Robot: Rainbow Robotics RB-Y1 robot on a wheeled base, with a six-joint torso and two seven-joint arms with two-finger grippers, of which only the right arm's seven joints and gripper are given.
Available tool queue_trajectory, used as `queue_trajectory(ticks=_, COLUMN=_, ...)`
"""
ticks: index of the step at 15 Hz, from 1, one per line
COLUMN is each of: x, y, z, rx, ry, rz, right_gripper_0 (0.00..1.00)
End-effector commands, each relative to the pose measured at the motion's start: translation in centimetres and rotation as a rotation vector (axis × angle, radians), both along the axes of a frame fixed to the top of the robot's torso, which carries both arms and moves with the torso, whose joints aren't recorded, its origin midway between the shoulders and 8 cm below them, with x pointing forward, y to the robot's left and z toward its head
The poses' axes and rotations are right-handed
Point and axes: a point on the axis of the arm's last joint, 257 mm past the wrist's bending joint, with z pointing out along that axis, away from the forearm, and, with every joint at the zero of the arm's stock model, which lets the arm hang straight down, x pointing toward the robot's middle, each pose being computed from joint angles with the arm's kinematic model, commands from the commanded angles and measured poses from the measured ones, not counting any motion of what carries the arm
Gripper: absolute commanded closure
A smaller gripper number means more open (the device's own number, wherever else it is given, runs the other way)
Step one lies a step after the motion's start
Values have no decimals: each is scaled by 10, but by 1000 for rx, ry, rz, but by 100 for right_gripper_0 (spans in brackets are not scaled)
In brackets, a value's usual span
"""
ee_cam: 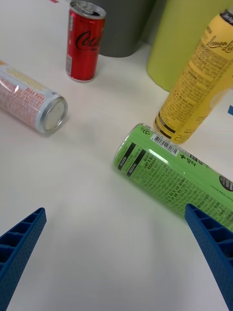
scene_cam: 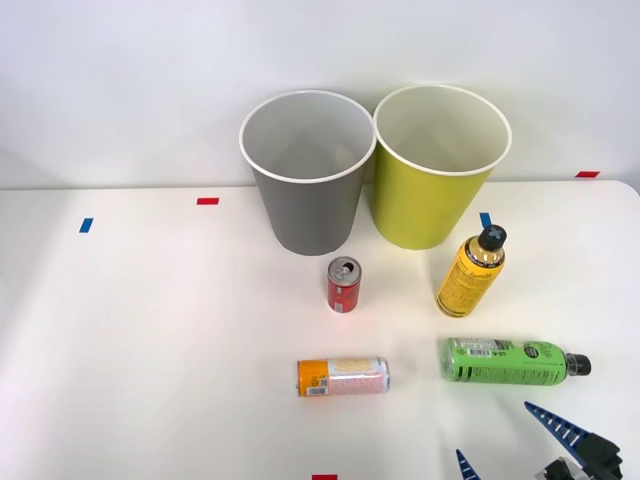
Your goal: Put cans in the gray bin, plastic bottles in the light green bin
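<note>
Right gripper hangs low over the near right part of the white worktop, its blue ribbed fingers spread wide with nothing between them. In the front view the arm is cut off by the picture's lower edge, so little beyond the two fingertips and a dark piece of the wrist can be made out.

Just ahead of the gripper lies the bright green plastic bottle with a dark label on its side, its black cap pointing to the gripper's right; in the wrist view its cap end runs out of the picture. Beyond it stands the yellow-orange plastic bottle with printed text, upright, its cap cropped in the wrist view.

Ahead and to the left lies the slim orange-and-pale-pink metal can, on its side. Farther off stands the short red can with a silver top, upright.

Beyond them all, the tall gray bin with a white rim and the yellow-green bin stand side by side, rims nearly touching.
</note>
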Motion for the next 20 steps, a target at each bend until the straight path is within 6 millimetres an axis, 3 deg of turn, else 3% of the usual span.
queue_trajectory(ticks=1, x=14, y=-1, z=11, rx=-36, ry=36, rz=99, right_gripper_0=0)
queue_trajectory(ticks=6, x=35, y=1, z=28, rx=-59, ry=49, rz=232, right_gripper_0=0)
queue_trajectory(ticks=12, x=61, y=-7, z=14, rx=-229, ry=116, rz=275, right_gripper_0=0)
queue_trajectory(ticks=20, x=79, y=-10, z=24, rx=-386, ry=76, rz=361, right_gripper_0=0)
